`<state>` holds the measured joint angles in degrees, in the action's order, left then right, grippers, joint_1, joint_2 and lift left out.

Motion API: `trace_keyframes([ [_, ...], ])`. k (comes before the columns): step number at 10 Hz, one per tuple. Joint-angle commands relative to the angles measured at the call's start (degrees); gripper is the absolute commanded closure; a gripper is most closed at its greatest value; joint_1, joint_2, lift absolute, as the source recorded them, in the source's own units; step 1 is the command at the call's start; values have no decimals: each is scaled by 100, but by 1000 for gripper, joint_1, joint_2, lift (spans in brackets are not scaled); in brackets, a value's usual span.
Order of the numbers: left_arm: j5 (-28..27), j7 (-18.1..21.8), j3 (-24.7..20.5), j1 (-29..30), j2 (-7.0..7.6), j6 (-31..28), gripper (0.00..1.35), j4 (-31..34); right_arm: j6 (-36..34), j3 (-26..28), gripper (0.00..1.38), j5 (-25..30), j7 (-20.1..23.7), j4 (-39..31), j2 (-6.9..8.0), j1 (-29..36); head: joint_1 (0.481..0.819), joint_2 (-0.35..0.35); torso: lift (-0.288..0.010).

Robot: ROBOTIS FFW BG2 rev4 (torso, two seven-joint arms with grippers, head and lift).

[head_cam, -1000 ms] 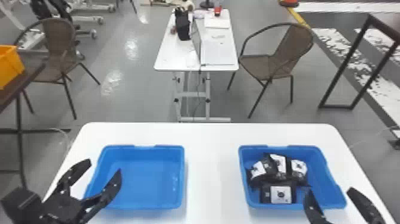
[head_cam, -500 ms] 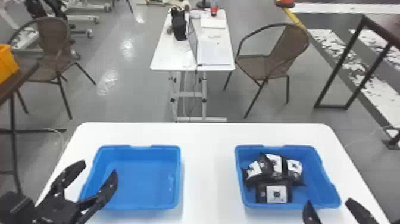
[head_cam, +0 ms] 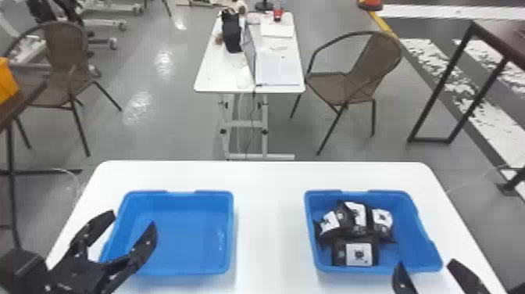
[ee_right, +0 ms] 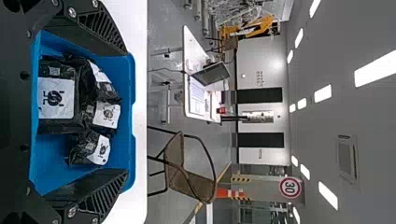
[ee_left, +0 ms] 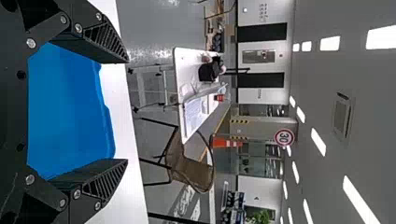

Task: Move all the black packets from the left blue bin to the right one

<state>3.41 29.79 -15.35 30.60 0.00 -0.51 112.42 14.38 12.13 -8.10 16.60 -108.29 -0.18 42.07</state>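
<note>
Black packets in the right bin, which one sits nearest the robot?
The front packet, by the bin's near wall; the other three packets lie behind it.

Four black packets (head_cam: 361, 226) lay bunched in the right blue bin (head_cam: 416, 244), toward its left side. Their wrapping was glossy and crinkled, and each bore a white label with a black mark. Three lay side by side toward the far wall: the left packet (head_cam: 330, 223) tilted, its label slanting, the middle packet (head_cam: 357, 216) and the right packet (head_cam: 382, 219) close against one another. The front packet (head_cam: 358, 254) lay just before them, near the bin's near wall, its label squarer and facing up. The left blue bin (head_cam: 183, 234) was shallow, its smooth floor bare, with a faint shine toward the right side.
</note>
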Motion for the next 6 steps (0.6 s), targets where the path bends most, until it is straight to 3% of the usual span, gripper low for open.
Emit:
trace_keyframes([
  [1,19,1,15,-2,-15,-63,303,0,-5,0,137,-16,1,9,23,-15,695,-34,0],
  [6,116,1,85,-37,-15,-248,303,0,-14,0,137,-77,1,18,23,-24,695,-47,0],
])
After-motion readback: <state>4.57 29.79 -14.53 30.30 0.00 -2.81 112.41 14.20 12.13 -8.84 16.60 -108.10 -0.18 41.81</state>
